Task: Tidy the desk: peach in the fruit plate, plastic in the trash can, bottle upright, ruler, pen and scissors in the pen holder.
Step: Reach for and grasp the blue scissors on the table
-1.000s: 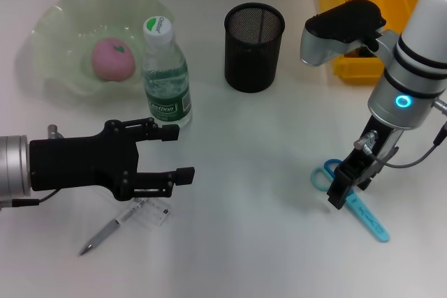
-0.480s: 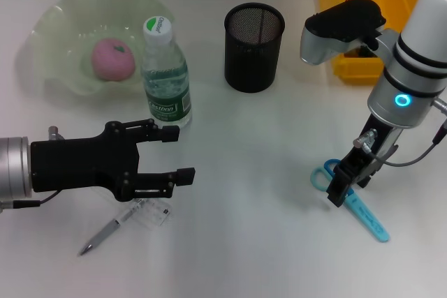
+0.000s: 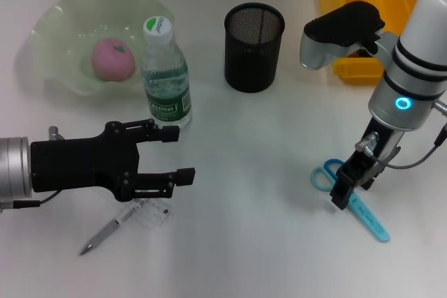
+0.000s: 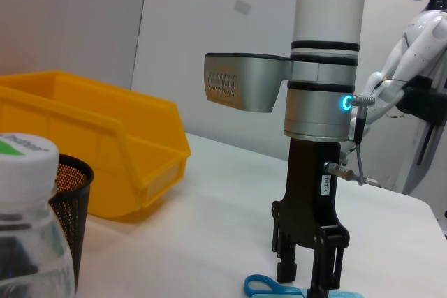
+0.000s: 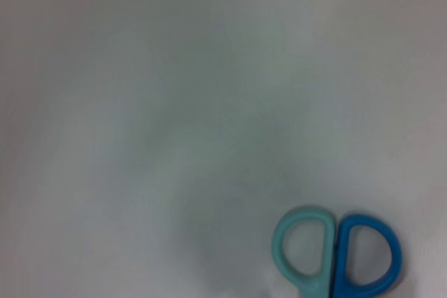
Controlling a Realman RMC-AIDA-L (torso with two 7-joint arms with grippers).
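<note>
Right gripper (image 3: 345, 190) is positioned low over the blue-handled scissors (image 3: 353, 200) at near right, fingers slightly parted astride them, grip not confirmed. Left gripper (image 3: 171, 155) is held open at near left, above the silver pen (image 3: 108, 230), near the upright clear plastic bottle (image 3: 165, 75).
</note>
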